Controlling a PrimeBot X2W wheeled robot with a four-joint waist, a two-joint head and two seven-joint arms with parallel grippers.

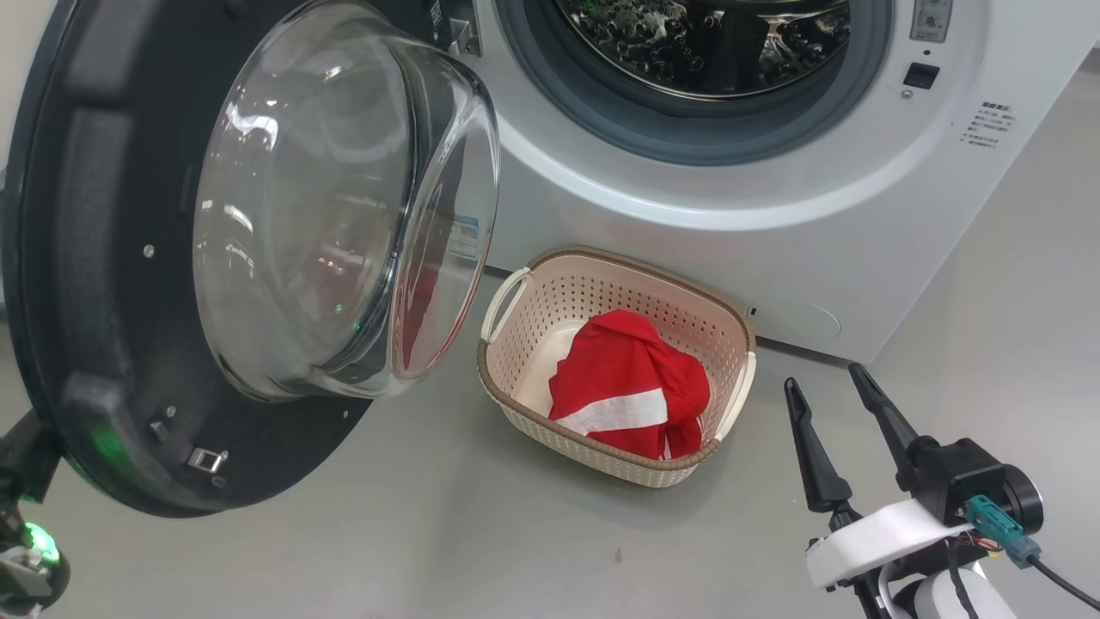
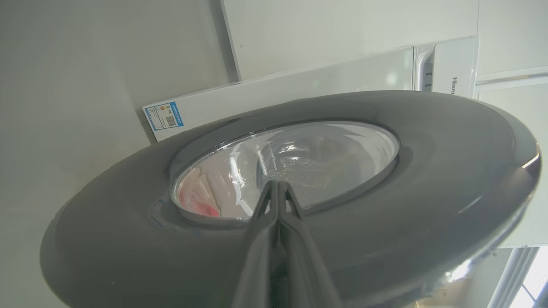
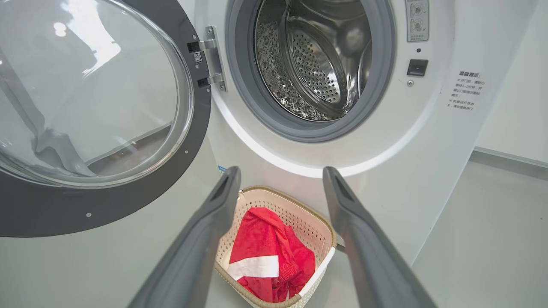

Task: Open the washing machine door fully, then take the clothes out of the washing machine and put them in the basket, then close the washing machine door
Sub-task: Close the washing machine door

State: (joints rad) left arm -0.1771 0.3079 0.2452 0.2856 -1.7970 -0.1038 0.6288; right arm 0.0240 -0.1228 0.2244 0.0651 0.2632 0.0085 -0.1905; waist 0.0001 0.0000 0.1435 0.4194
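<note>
The washing machine door (image 1: 94,258) stands swung wide open on the left, its glass bowl bulging toward me. Behind it the white washing machine (image 1: 687,232) shows a bare steel drum (image 3: 317,64). On the floor in front sits the basket (image 1: 619,266), with the red, white-striped clothes (image 1: 632,387) bunched inside. My right gripper (image 1: 822,376) hangs open to the right of the basket; in the right wrist view the right gripper (image 3: 281,171) frames the basket (image 3: 278,190) and clothes (image 3: 265,252). My left gripper (image 2: 277,183) is shut on nothing, its tips at the door's outer face (image 2: 385,192); whether they touch is unclear.
Grey floor (image 1: 481,550) spreads in front of the basket and to the machine's right. The open door overhangs the floor on the left, and part of my left arm (image 1: 30,550) shows under its lower edge. A pale wall stands behind the machine.
</note>
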